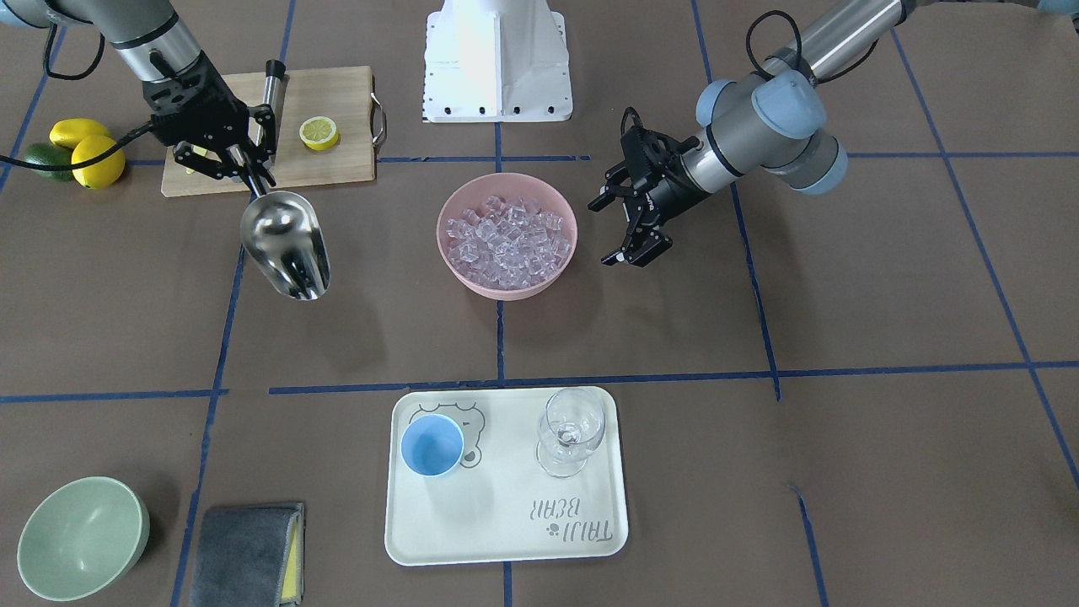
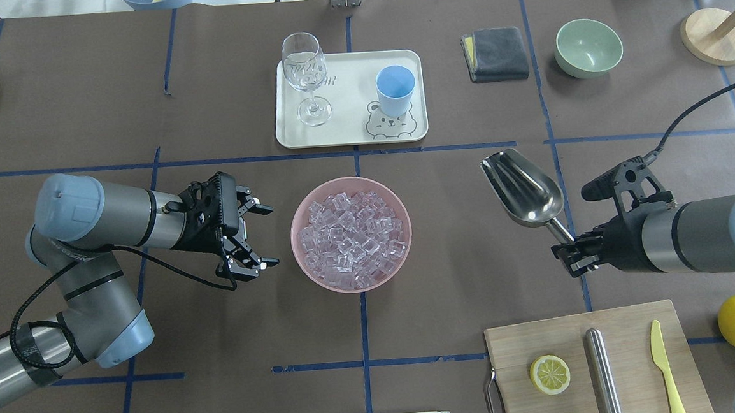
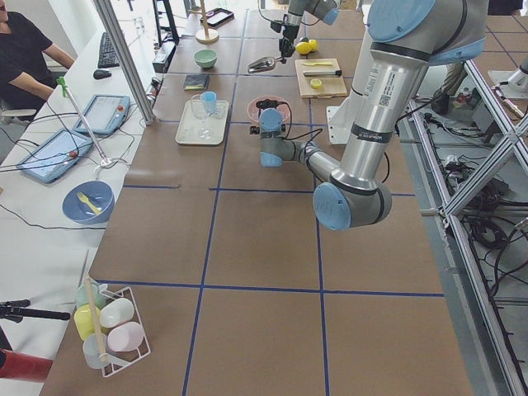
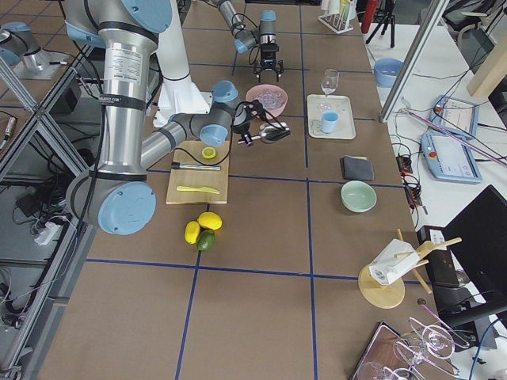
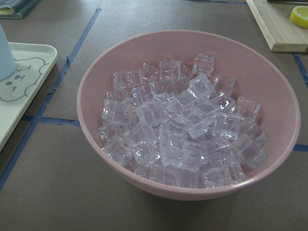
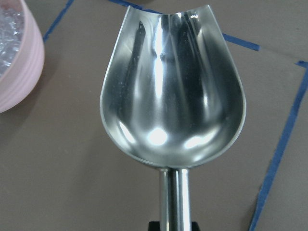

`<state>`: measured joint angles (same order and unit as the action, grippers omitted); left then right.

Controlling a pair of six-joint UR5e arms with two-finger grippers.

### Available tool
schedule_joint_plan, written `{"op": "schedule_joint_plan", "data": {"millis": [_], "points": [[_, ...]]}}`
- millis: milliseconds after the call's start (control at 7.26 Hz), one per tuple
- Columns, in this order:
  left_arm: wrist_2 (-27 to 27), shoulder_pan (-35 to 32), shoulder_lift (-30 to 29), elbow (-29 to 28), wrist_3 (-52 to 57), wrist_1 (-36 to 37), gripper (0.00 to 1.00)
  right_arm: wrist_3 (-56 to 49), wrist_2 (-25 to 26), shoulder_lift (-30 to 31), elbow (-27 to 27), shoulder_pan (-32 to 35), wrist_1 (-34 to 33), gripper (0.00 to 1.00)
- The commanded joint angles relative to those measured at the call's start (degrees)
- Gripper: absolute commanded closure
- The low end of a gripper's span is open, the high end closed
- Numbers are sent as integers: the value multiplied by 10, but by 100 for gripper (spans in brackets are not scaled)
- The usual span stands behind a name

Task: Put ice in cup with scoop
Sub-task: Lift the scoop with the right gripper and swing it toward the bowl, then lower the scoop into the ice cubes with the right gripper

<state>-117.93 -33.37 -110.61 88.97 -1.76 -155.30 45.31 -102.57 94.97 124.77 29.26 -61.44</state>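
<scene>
The ice [image 2: 351,236] is a heap of clear cubes in a pink bowl [image 2: 301,209] at the table's middle; it also shows in the left wrist view [image 5: 185,130]. My right gripper [image 2: 576,252] is shut on the rod handle of the steel scoop [image 2: 522,187], held empty above the table to the right of the bowl; its trough fills the right wrist view [image 6: 173,91]. My left gripper [image 2: 261,235] is open and empty just left of the bowl. The light-blue cup [image 2: 395,90] stands upright and empty on a cream tray [image 2: 350,134] beyond the bowl.
A wine glass [image 2: 306,76] stands on the tray left of the cup. A cutting board [image 2: 541,336] with a lemon half [image 2: 549,374], steel cylinder [image 2: 602,371] and yellow knife [image 2: 664,367] lies near right. A grey cloth [image 2: 496,53] and green bowl [image 2: 588,46] sit far right.
</scene>
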Motion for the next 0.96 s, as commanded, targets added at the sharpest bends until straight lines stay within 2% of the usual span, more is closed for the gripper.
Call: {"op": "schedule_joint_plan", "data": {"millis": [0, 275, 413, 551, 826], "points": [[1, -2, 0, 0, 0, 0, 0, -25, -3, -101, 23, -23, -153, 100], [1, -1, 0, 0, -1, 0, 0, -42, -4, -269, 39, -46, -402, 100], [1, -1, 0, 0, -1, 0, 0, -74, 0, -309, 39, -54, -462, 100], [2, -1, 0, -1, -1, 0, 0, -85, 0, -322, 36, -62, -488, 100], [2, 0, -4, -1, -2, 0, 0, -199, -3, -382, 30, -61, -608, 100]]}}
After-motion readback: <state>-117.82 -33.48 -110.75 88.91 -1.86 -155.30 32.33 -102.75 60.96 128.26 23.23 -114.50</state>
